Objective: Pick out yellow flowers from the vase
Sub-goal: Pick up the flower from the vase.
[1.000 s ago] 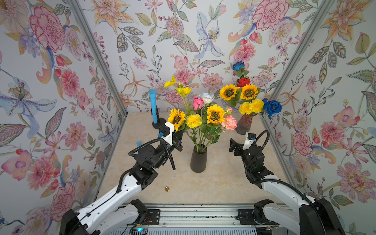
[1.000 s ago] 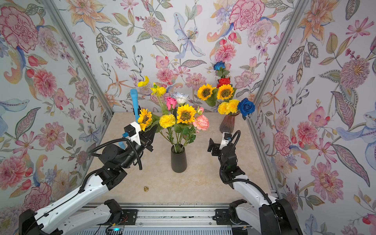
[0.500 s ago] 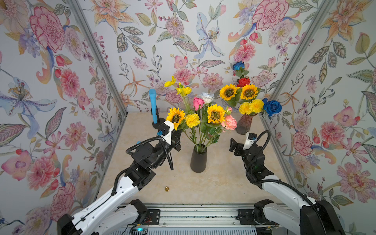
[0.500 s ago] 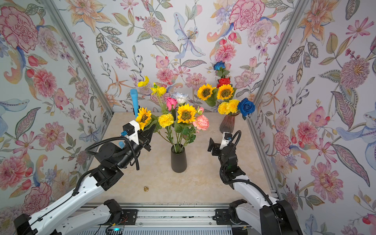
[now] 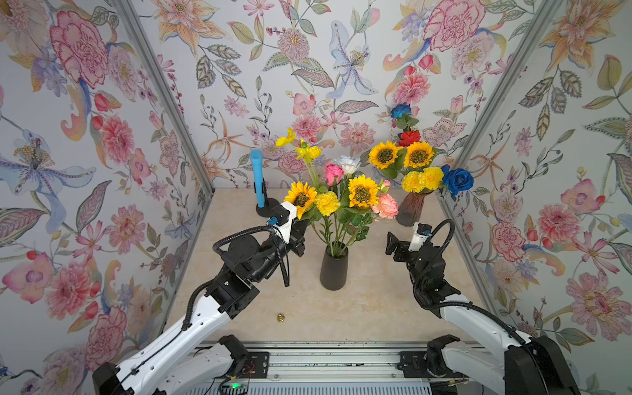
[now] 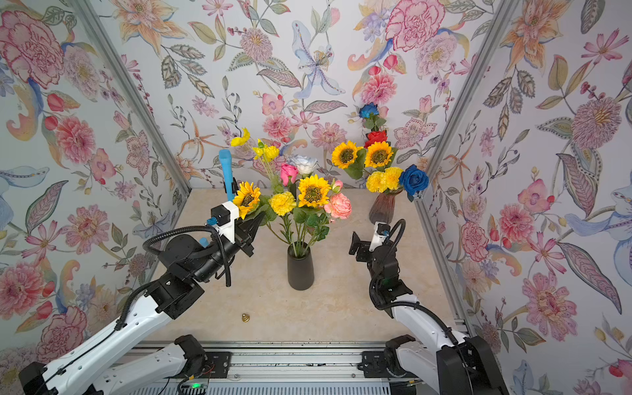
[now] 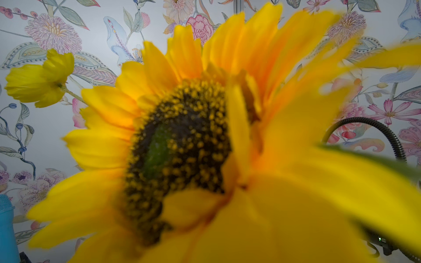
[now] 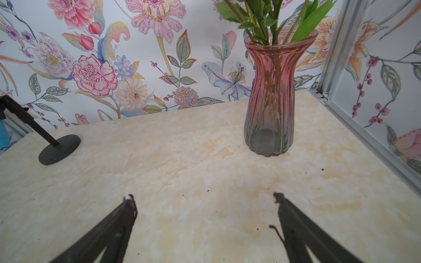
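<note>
The left gripper [image 6: 255, 224], left of centre in both top views, has its fingers together just under the sunflower [image 6: 247, 199]. They seem pinched on its stem, though leaves hide the contact. The bloom fills the left wrist view, blinding that camera. The other yellow flowers [image 6: 282, 203] crowd the black vase [image 6: 300, 270] at centre, tangled with a pink rose [image 6: 289, 172]. A sideways pull could snag those leaves, drag the rose out or tip the narrow vase, and the thin stem may slip. The right gripper [image 8: 205, 200] hangs empty at lower right, fingers wide apart, steadying nothing.
</note>
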Controlling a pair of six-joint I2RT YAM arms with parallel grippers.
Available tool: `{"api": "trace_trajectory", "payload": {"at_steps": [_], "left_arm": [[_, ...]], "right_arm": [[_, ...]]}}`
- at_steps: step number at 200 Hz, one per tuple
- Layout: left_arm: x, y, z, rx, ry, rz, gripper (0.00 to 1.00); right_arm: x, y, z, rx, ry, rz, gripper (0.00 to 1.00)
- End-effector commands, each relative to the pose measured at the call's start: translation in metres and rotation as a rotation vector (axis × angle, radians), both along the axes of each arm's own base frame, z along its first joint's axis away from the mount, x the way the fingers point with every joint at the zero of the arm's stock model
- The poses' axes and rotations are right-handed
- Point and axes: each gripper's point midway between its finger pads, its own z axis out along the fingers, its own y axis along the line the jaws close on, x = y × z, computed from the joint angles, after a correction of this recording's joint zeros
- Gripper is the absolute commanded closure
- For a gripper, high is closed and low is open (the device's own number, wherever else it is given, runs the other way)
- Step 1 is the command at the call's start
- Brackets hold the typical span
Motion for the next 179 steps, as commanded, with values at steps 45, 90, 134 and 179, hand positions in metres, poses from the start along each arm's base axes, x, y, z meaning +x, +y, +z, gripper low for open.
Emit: {"api": "trace_trajectory", "payload": {"at_steps": [45, 90, 134, 179], "left_arm": [[-0.005, 0.015, 0.029, 0.007, -0.049, 0.051, 1.00], [-0.003, 0.006, 0.026, -0.003, -0.024, 0.018, 1.00], [0.004, 0.013, 0.024, 0.025, -0.001, 0.076, 1.00], [0.008, 0.037, 0.021, 0.007, 0.029, 0.174, 1.00]], "right_arm": [[0.002, 0.003, 0.012, 0.005, -0.028, 0.005, 0.00], [0.001, 0.006, 0.016, 0.009, -0.034, 0.022, 0.00], [0.000, 0.005, 0.017, 0.005, -0.037, 0.019, 0.00], [0.002, 0.005, 0.014, 0.003, -0.027, 0.019, 0.00]]}}
